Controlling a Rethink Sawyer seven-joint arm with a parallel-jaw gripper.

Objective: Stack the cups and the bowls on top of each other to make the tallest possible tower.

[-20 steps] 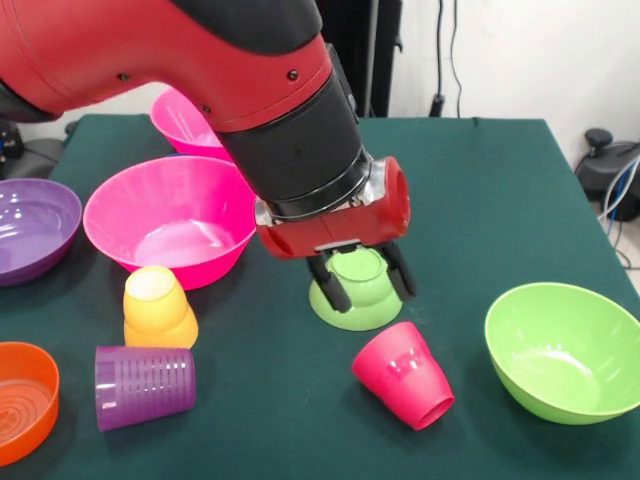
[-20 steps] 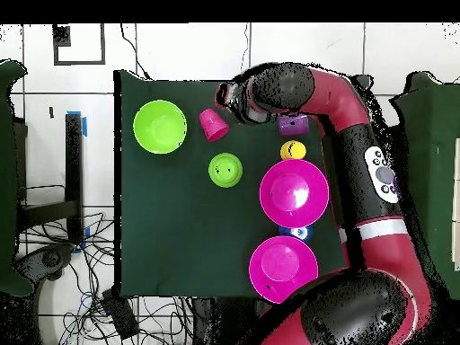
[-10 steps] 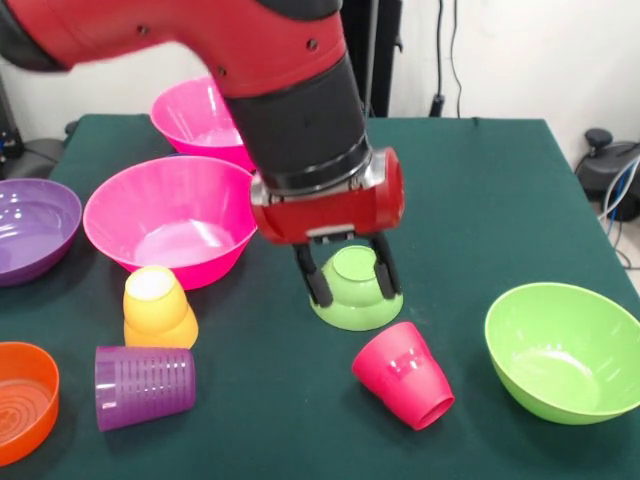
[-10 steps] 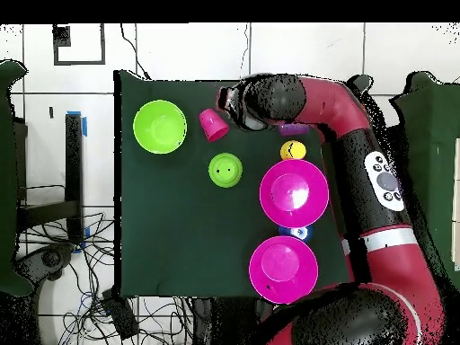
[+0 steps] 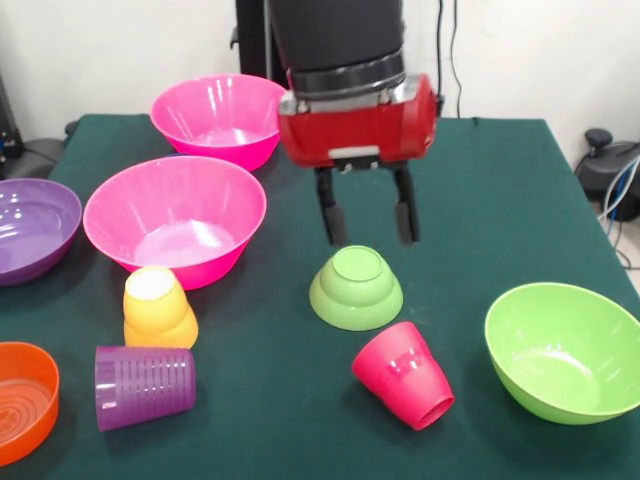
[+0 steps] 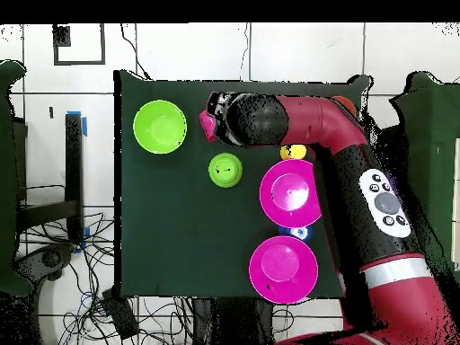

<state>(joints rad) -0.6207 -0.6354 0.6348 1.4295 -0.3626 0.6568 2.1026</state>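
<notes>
Green felt table (image 5: pixel 500 180); glossy domed small green bowl (image 5: pixel 356 288) inverted.

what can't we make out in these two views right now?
- Small blue bowl: overhead view shows only a sliver between the two pink bowls; front view hides it behind them.
- Purple cup and orange bowl: arm covers them overhead.
- Purple bowl: cut by the front view's left edge.
- Gripper: hidden under the arm overhead.
</notes>
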